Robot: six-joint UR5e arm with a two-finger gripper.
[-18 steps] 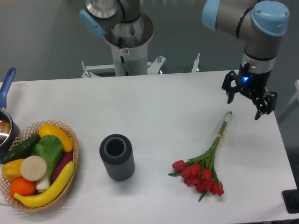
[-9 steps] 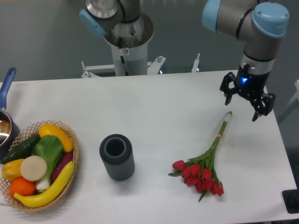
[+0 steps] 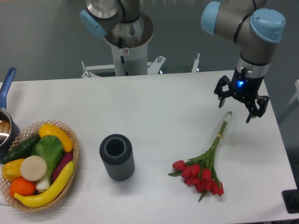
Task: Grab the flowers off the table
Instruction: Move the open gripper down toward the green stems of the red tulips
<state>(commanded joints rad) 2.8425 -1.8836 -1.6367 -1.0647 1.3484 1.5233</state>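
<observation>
red tulip flowers point(image 3: 201, 173), thin green tied stems, flat on matte white surface point(image 3: 154, 107) near right edge; fingers point(image 3: 222, 95) spread open above.

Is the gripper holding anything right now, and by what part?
Nothing is held. The gripper is open above the stem end of the flowers, which lie on the table.

You only get part of the pot point(image 3: 5, 122), cut by left edge. Black obj point(image 3: 292, 200) bottom right is clipped too; can't ID it.
</observation>
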